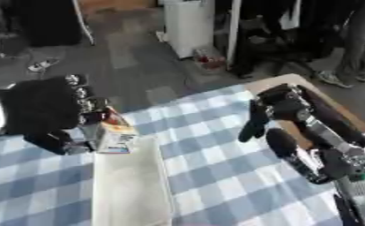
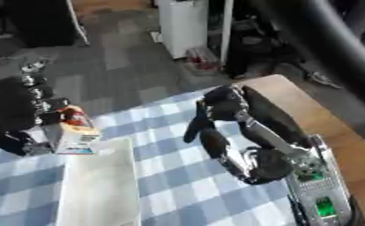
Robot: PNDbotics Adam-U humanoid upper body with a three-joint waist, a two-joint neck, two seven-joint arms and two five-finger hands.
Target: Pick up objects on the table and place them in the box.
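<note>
A small white carton (image 1: 114, 133) with an orange and red top is held at the far end of the long white box (image 1: 132, 185). My left hand (image 1: 43, 110), black with silver knuckles, is curled round the carton from the left. I cannot tell whether the carton is over the box edge or touching it. My right hand (image 1: 284, 106) hovers over the right part of the table, its fingers (image 1: 253, 126) hanging relaxed and holding nothing. Its forearm runs down to the lower right corner.
A blue and white checked cloth (image 1: 216, 154) covers the table; bare wood (image 2: 324, 119) shows along the right edge. Beyond the far edge is grey floor with a white cabinet (image 1: 187, 24).
</note>
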